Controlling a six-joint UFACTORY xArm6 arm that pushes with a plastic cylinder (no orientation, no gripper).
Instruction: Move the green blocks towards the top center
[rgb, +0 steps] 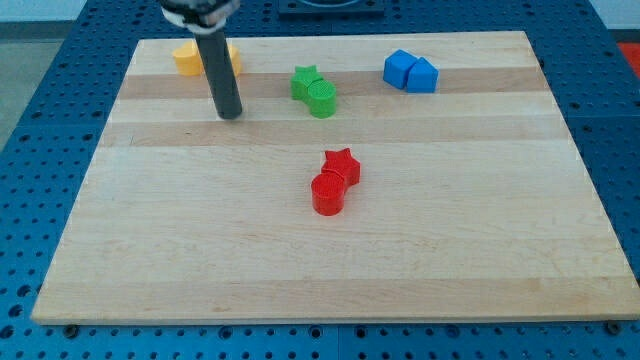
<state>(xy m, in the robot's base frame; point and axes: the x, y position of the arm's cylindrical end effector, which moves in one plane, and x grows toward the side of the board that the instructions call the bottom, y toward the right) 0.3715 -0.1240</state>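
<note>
Near the view's top left, my tip (229, 115), a jawless rod gripping nothing, is being held left of the touching green star (305, 81) and green cylinder (322, 99); these light, rigid, likely slippery blocks are probably best being pushed from below.

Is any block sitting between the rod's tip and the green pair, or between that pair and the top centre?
Nothing visible: my tip stands left of the green star and green cylinder, bare board between and above them.
</note>
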